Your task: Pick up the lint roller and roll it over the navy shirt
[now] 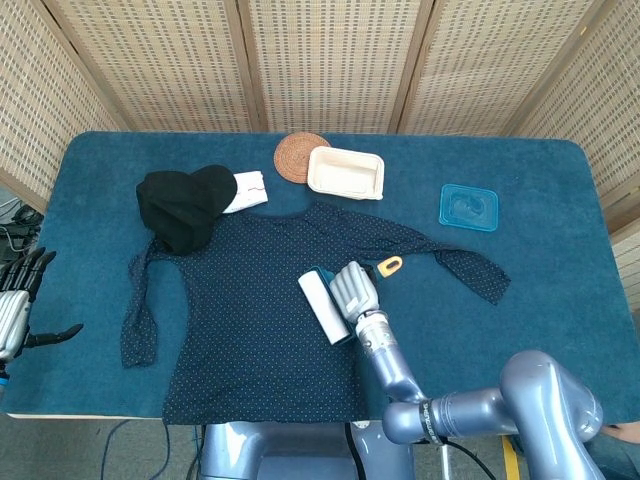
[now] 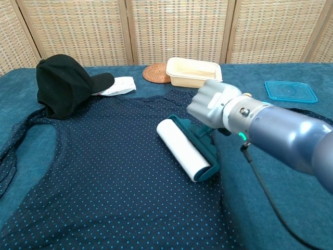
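The right hand (image 2: 212,104) fingers wrap the lint roller (image 2: 183,148), resting on the navy shirt (image 2: 104,166).

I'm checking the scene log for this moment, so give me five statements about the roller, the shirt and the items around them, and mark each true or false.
1. The right hand holds the lint roller. True.
2. The roller's white drum lies on the navy shirt. True.
3. The black cap sits inside the cream tray. False: the cap lies at the shirt's left shoulder, apart from the tray.
4. The teal lid covers the cream tray. False: it lies flat on the table, off to the tray's right.
5. The left hand is pressing on the shirt. False: it hangs at the table's left edge, holding nothing.
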